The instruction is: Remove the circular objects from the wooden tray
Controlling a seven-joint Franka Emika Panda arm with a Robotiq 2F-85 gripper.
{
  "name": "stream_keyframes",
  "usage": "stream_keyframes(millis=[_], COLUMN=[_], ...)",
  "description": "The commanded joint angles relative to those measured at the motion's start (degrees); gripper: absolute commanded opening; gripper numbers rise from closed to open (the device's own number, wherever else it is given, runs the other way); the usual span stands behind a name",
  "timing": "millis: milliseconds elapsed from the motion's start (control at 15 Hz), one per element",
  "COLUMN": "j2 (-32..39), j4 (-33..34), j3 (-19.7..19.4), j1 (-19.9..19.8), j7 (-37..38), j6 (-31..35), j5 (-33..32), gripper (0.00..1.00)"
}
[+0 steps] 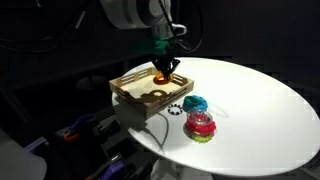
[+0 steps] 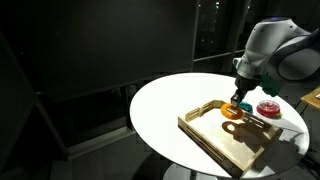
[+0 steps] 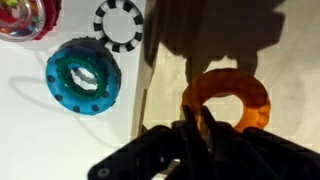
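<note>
The orange ring [image 3: 235, 95] is inside the wooden tray [image 3: 292, 50], near its far end in both exterior views [image 1: 163, 76] [image 2: 232, 112]. My gripper [image 3: 197, 125] is over the tray [image 1: 126, 96] and its two fingers pinch the ring's rim between them; it also shows in both exterior views [image 1: 166, 66] [image 2: 240, 99]. The ring seems to hang just above the tray floor. The black-and-white speckled ring [image 3: 120, 22] lies outside the tray on the white table, beside the tray's side [image 1: 176, 109].
A teal ring [image 3: 83, 77] [image 1: 195, 104] and a pink-and-green ring [image 3: 25, 18] [image 1: 201, 125] lie on the round white table [image 1: 260, 110] next to the tray. The table's edge is close behind the tray [image 2: 230, 140]. The surroundings are dark.
</note>
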Motion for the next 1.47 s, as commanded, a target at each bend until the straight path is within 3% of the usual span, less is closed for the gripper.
stream_keyframes(millis=[0, 667, 1267, 1333, 1400], j2=[-2.5, -0.2, 3.8, 4.1, 4.3], j4=[0.7, 3.1, 3.2, 3.2, 3.3], j3=[-1.6, -7.7, -9.0, -9.0, -9.0], j1=[-2.2, -6.4, -5.9, -5.9, -5.8], j7=[0.3, 2.5, 3.9, 3.8, 3.8], j6=[-1.6, -2.7, -3.8, -4.0, -4.3], j5=[0.2, -2.1, -2.3, -2.2, -2.2], gripper=[0.05, 0.05, 0.05, 0.15, 0.36])
